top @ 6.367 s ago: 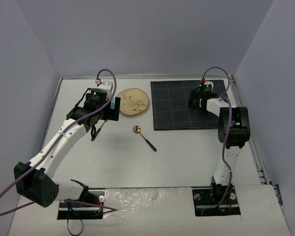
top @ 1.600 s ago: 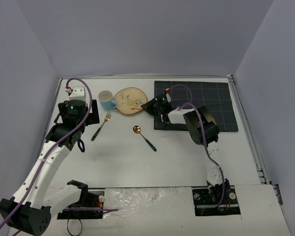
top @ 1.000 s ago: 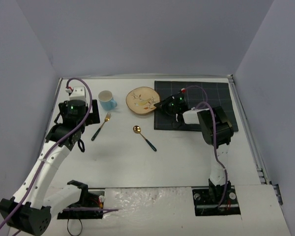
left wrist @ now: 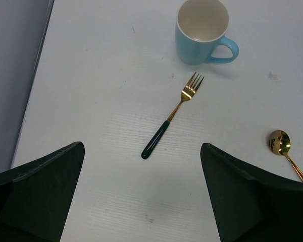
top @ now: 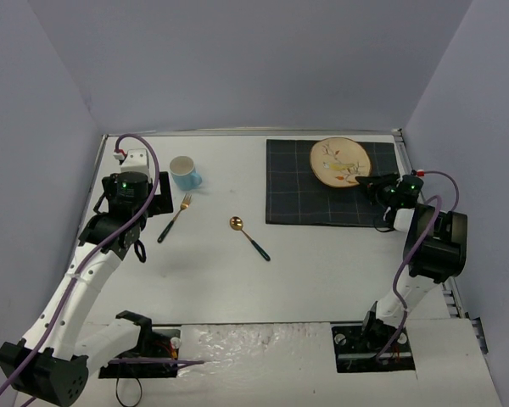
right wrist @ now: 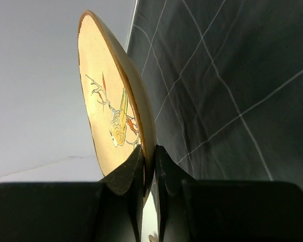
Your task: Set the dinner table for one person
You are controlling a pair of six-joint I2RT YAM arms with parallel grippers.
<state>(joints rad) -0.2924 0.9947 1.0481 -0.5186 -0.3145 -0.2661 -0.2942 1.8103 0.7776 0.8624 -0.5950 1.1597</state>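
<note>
Dinner table (top: 322, 263), white, spans under both arms. Checked mat (top: 293, 199) lies on its far right part. Plate (top: 339, 161) over mat's far side, rim pinched by R gripper (right wrist: 149, 156). L gripper (left wrist: 141, 171) spread wide nr fork (left wrist: 172, 116); mug (left wrist: 202, 30) beyond, spoon (left wrist: 280, 141) to right.

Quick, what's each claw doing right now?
Left gripper: open, holding nothing.
Right gripper: closed on the plate rim.

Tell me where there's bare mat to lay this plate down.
The checked mat is bare at left and near edge; plate in right gripper sits over its far right. Mug, fork, spoon crowd the table leftward.
</note>
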